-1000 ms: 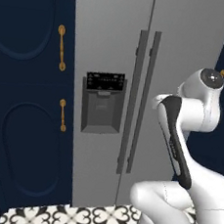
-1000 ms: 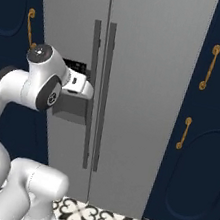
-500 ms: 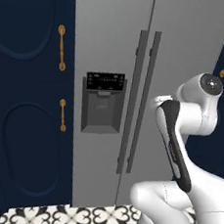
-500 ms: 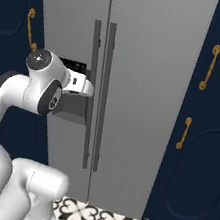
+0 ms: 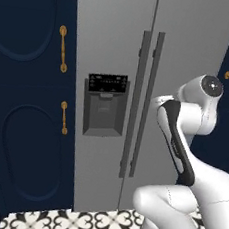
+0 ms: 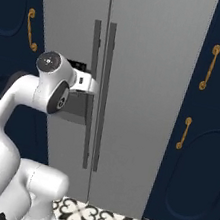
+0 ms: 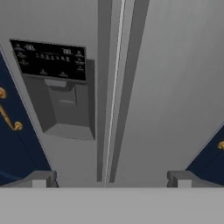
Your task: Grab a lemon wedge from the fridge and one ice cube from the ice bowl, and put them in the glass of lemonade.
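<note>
Your gripper (image 7: 109, 181) has its jaws spread wide and holds nothing, lined up on the seam between the two long door handles (image 7: 114, 92) because the fridge (image 5: 194, 50) is shut. The lemon wedge is presumably inside, so you need a door open first; the hand is close to the handles, contact unclear.
</note>
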